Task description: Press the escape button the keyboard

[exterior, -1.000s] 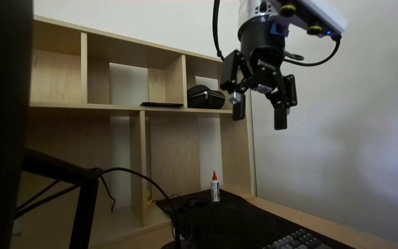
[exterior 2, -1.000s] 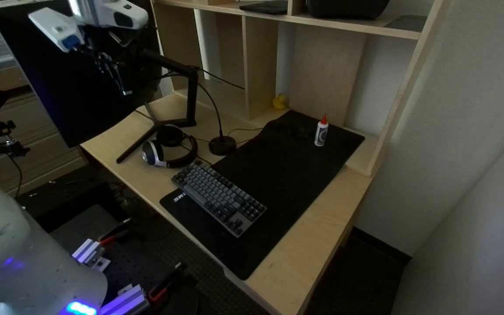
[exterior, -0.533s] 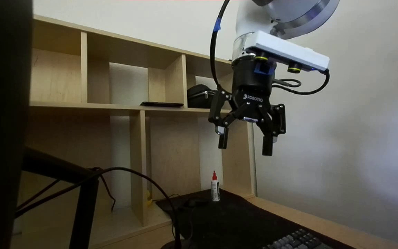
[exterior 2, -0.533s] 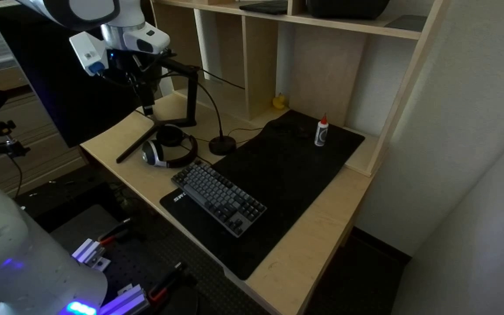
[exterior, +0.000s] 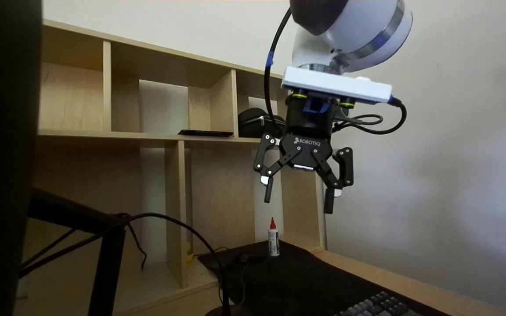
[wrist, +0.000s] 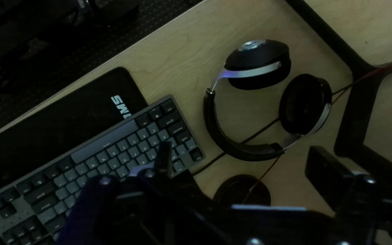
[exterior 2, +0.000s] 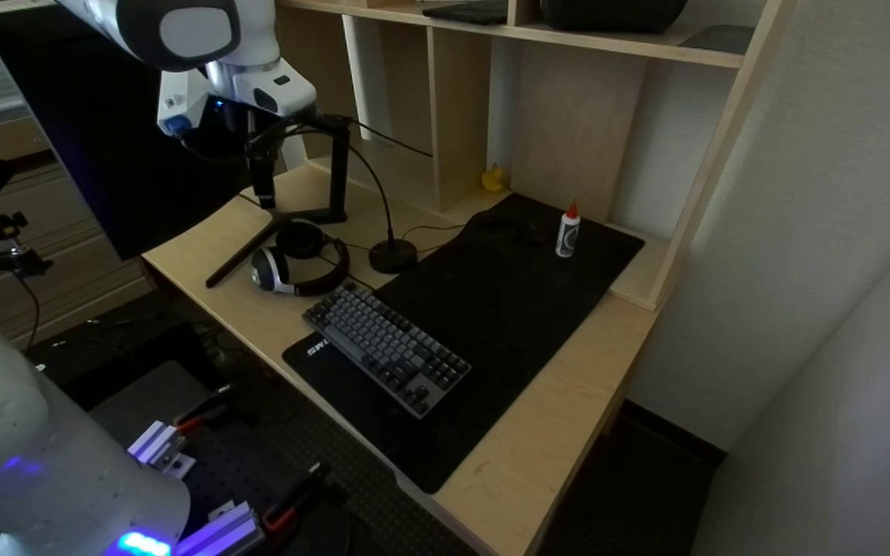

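Note:
The keyboard point(exterior 2: 387, 344) is low and dark with grey and black keys, lying on the black desk mat. It also shows in the wrist view point(wrist: 128, 149), and its corner shows at the bottom of an exterior view point(exterior: 378, 305). Its black escape key point(wrist: 196, 154) is visible at the corner nearest the headphones. My gripper point(exterior: 298, 207) is open and empty, pointing down, well above the desk. In the wrist view the gripper point(wrist: 239, 147) has its left finger point(wrist: 163, 158) overlapping part of the keyboard left of the escape key, and its right finger over bare wood.
Headphones point(wrist: 213, 122) lie beside the keyboard. A gooseneck microphone on a round base point(exterior 2: 392, 256) stands behind them. A large monitor point(exterior 2: 128, 139) and its stand are close to the gripper. A white bottle with a red tip point(exterior 2: 567, 234) stands on the desk mat point(exterior 2: 507, 286). Wooden shelves point(exterior: 174, 137) line the back.
The arm has moved down, and the gripper has swung from a tilt to pointing nearly straight down. In an exterior view it also shifted left. It stays open; the keyboard has not moved.

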Controlling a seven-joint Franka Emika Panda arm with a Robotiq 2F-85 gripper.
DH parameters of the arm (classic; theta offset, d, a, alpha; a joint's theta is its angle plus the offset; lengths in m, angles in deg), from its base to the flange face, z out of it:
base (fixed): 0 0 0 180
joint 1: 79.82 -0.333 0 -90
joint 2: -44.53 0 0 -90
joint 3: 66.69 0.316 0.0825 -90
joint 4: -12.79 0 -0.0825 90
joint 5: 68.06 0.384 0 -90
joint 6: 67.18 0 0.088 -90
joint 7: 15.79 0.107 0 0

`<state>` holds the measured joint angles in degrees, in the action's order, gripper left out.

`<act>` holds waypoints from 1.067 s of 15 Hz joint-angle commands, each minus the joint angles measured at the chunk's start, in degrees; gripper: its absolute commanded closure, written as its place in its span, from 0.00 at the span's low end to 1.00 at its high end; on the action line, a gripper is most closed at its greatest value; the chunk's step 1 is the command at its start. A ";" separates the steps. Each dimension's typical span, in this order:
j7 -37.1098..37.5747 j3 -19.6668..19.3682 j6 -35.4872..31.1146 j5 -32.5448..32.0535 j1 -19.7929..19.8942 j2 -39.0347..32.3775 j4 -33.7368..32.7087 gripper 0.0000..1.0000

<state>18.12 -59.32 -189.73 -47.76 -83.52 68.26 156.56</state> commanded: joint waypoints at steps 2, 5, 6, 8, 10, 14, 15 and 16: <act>8.89 -0.39 -3.24 5.66 0.93 -6.23 -3.72 0.00; 6.91 -0.15 -2.91 3.01 0.42 -5.23 -2.49 0.00; 6.91 -0.13 -2.89 3.01 0.40 -5.10 -2.49 0.00; 9.50 -0.04 -2.40 3.47 0.86 -8.04 -3.88 0.00; 15.80 0.44 -6.74 4.15 1.66 -11.65 -3.86 0.00; 26.07 0.61 -19.06 3.59 0.94 -17.28 -3.18 0.00; 27.86 0.29 -21.38 3.89 0.68 -18.52 -3.41 0.00; 28.85 -0.13 -22.77 4.67 0.32 -18.47 -3.36 0.00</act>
<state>43.14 -59.35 -207.45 -44.51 -82.98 52.74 154.13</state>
